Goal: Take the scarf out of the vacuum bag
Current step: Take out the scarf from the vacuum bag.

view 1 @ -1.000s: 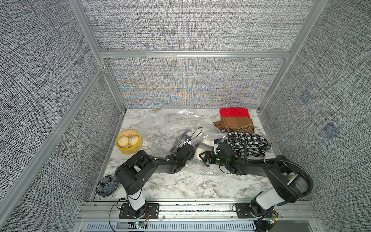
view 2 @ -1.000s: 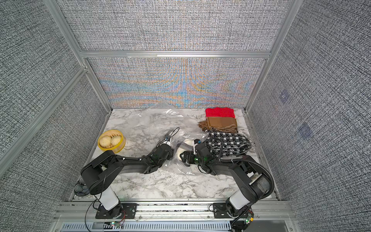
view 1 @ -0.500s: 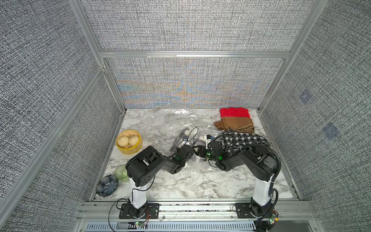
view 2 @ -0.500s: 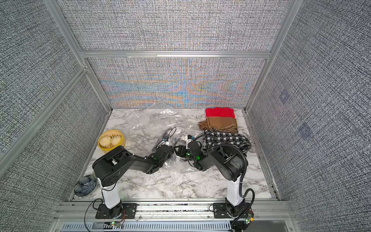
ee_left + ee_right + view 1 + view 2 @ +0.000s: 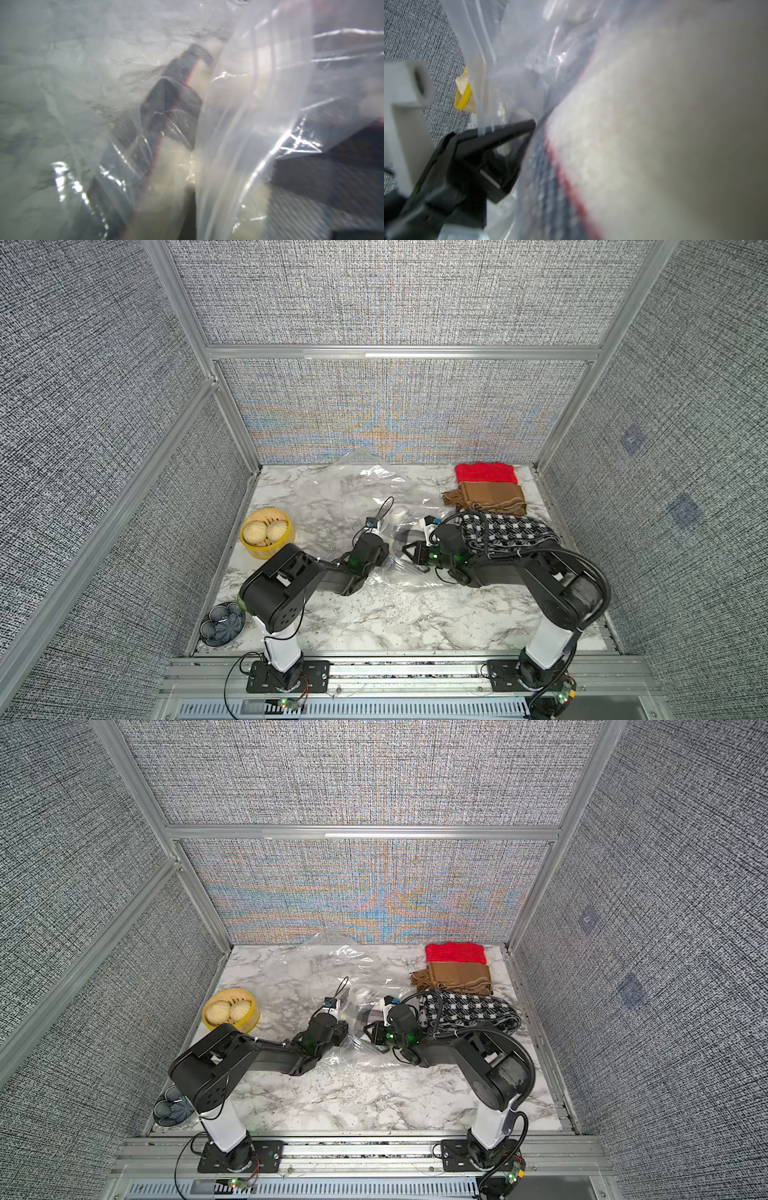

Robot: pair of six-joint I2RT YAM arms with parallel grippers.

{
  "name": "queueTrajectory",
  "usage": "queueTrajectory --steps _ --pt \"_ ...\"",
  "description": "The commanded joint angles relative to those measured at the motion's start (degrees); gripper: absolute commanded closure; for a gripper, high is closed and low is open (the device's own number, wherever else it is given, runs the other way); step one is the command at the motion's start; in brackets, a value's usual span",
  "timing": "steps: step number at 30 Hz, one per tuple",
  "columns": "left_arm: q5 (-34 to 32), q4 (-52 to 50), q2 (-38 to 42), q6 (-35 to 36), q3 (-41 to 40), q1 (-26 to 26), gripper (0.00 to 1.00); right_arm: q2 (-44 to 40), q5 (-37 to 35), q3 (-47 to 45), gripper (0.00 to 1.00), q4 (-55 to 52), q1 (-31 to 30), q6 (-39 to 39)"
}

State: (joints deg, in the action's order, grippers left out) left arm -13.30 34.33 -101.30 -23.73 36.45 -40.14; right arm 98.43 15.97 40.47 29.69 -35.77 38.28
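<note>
1. Fingers of the left gripper [image 5: 386, 553] are closed on the near edge of the vacuum bag [image 5: 357, 493], where the film stands lifted off the table [image 5: 374, 614]. Its own wrist view shows plastic close to the lens, with the scarf and the table seen through it.
2. The right gripper [image 5: 405, 551] faces it from the 3 o'clock side, reaching into the bag's mouth. The left gripper's black fingers show in the right wrist view, shut on the bag's zip-seal edge, with their tips at the scarf's border. The right gripper's own fingers have just closed, most likely on something.
3. One vacuum bag, clear and crinkly, spreads from the centre of the table toward 12 o'clock. It has one round white valve cap [image 5: 400, 512].
4. One scarf [image 5: 654, 124] lies inside the bag at the mouth, between the two grippers: cream, with a grey-blue band and a thin red stripe.
5. Three more scarves lie outside the bag, between 1 and 3 o'clock: one red scarf [image 5: 485, 472] at the back, one brown scarf [image 5: 488, 497] touching it in front, and one black-and-white checked scarf [image 5: 507, 531] nearest the right arm.
6. One yellow steamer basket [image 5: 266, 551] at 9 o'clock holds two buns [image 5: 254, 531].
7. One dark blue dish [image 5: 222, 620] sits at 7 o'clock, by the left arm's base.
</note>
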Motion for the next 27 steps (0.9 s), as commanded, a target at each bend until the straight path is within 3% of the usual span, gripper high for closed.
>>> queueTrajectory --steps 1,4,7,13,17,20,24,27 --pt "-2.9 -6.3 2.6 2.6 -1.6 1.0 1.0 -5.8 1.1 -2.2 1.0 -11.8 0.3 -4.5" --pt "-2.4 -7.0 5.2 2.9 -2.0 1.1 1.0 -10.2 -1.4 -2.3 1.0 -18.7 0.6 -6.3" --pt "-1.6 -8.2 6.8 3.0 -1.6 1.1 1.0 -12.7 0.4 -2.2 1.0 -23.4 1.3 -7.2" --pt "-2.8 -9.8 5.6 2.1 -0.8 1.1 1.0 -20.5 -0.2 -2.5 1.0 -31.9 1.3 -7.6" --pt "0.7 -15.8 3.1 -0.3 3.2 1.1 1.0 -20.6 -1.8 1.3 1.0 -38.6 -0.4 -8.4" --pt "3.4 -13.6 2.3 -1.1 3.2 1.0 1.0 -17.3 -0.7 4.1 1.0 -39.1 -1.0 -8.5" --pt "-1.8 -16.1 1.9 -0.1 4.8 1.0 1.0 -14.3 -0.3 8.5 1.0 -40.1 -1.0 -8.9" --pt "-8.3 -24.5 0.0 1.0 9.5 1.0 1.0 -13.3 0.0 12.7 1.0 -45.0 -1.1 -9.9"
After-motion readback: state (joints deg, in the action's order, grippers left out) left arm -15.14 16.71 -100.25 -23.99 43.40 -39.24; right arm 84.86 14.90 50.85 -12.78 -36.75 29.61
